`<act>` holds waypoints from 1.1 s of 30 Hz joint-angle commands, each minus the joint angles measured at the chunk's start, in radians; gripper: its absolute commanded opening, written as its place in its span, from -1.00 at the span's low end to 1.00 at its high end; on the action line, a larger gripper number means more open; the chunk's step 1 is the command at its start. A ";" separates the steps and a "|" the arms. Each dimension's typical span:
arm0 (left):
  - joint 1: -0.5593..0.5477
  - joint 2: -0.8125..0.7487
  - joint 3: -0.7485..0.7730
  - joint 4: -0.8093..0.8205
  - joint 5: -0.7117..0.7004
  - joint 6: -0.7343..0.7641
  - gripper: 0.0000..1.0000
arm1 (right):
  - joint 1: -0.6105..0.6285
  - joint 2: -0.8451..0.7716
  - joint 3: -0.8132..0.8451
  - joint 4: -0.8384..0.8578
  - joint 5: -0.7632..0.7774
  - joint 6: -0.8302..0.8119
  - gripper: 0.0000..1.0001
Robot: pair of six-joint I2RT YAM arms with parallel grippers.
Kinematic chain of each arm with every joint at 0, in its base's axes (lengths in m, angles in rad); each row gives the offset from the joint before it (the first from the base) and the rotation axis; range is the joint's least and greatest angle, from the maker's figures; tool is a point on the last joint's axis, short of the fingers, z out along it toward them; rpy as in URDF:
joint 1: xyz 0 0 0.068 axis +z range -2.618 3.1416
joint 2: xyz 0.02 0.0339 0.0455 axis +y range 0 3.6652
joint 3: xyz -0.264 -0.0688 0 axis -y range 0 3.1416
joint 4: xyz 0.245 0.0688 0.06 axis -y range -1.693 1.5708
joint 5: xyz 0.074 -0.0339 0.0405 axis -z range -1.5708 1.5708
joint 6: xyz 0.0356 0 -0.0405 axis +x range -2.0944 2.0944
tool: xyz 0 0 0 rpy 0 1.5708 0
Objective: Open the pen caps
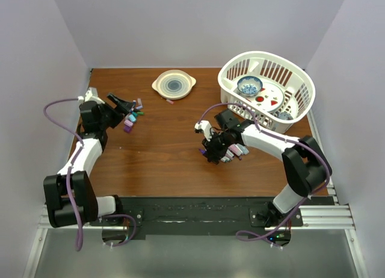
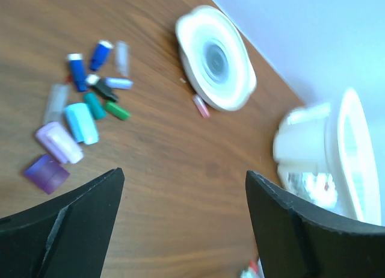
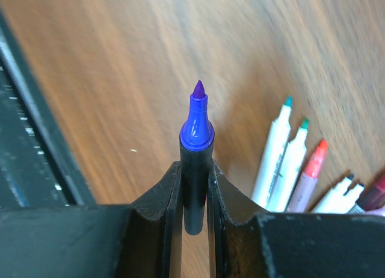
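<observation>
We see the left gripper (image 2: 183, 172) spread wide beside the pen caps (image 2: 81, 123) strewn on the worktop (image 2: 180, 145) left of the cream dish (image 2: 240, 85), and the right gripper (image 3: 195, 169) clamping an uncapped purple marker (image 3: 196, 130).

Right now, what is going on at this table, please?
The right gripper is shut on a purple marker whose tip is bare. More uncapped markers lie beside it on the table. The left gripper is open, near a small pile of loose pen caps.
</observation>
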 commanded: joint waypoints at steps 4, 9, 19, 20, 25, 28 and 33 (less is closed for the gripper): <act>0.008 -0.071 0.032 -0.121 0.216 0.297 0.76 | -0.003 0.070 0.043 -0.034 0.091 0.026 -0.78; 0.007 -0.082 0.014 -0.092 0.279 0.288 0.76 | -0.003 0.084 0.045 -0.034 0.104 0.024 -0.62; 0.007 -0.066 0.009 -0.075 0.317 0.288 0.76 | -0.003 0.072 0.054 -0.038 0.157 0.019 -0.28; 0.007 -0.062 0.006 -0.067 0.331 0.274 0.77 | -0.003 0.066 0.054 -0.038 0.161 0.019 -0.28; -0.060 0.009 -0.023 0.027 0.368 0.174 0.76 | -0.020 0.011 0.068 -0.043 0.199 0.015 -0.31; -0.185 0.084 0.050 -0.099 0.204 0.193 0.72 | -0.055 -0.040 0.071 -0.047 0.200 0.007 -0.31; -0.343 0.229 0.186 -0.167 -0.032 0.136 0.21 | -0.096 -0.115 0.063 -0.049 0.152 -0.017 -0.31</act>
